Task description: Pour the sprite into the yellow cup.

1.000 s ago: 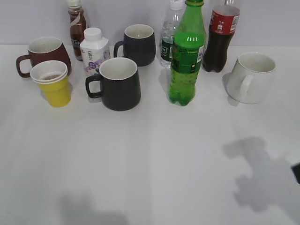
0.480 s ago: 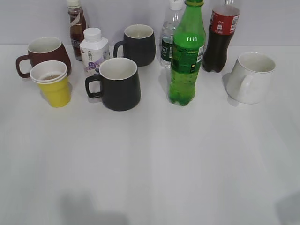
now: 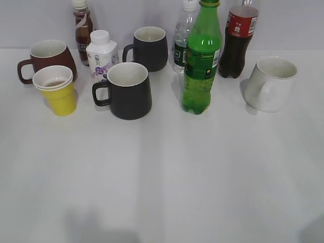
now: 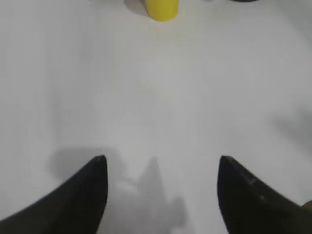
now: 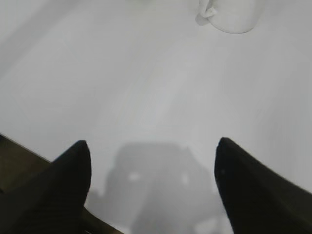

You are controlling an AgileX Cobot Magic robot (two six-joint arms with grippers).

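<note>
The sprite (image 3: 201,58), a tall green bottle with its cap on, stands upright right of centre at the back of the table. The yellow cup (image 3: 55,90) stands at the left, in front of a brown-red mug (image 3: 48,58); its base shows at the top of the left wrist view (image 4: 161,9). Neither gripper shows in the exterior view. My left gripper (image 4: 162,161) is open and empty over bare table, far short of the cup. My right gripper (image 5: 152,145) is open and empty over bare table near the front edge.
Two dark mugs (image 3: 127,90) (image 3: 149,48), a white milk bottle (image 3: 101,54), a brown drink bottle (image 3: 82,28), a clear water bottle (image 3: 183,35) and a cola bottle (image 3: 239,38) crowd the back. A white mug (image 3: 272,83) stands at the right, also in the right wrist view (image 5: 234,14).
The right arm's dark tip and most of its large shadow at the lower right have withdrawn out of the exterior view. The objects have not moved.
</note>
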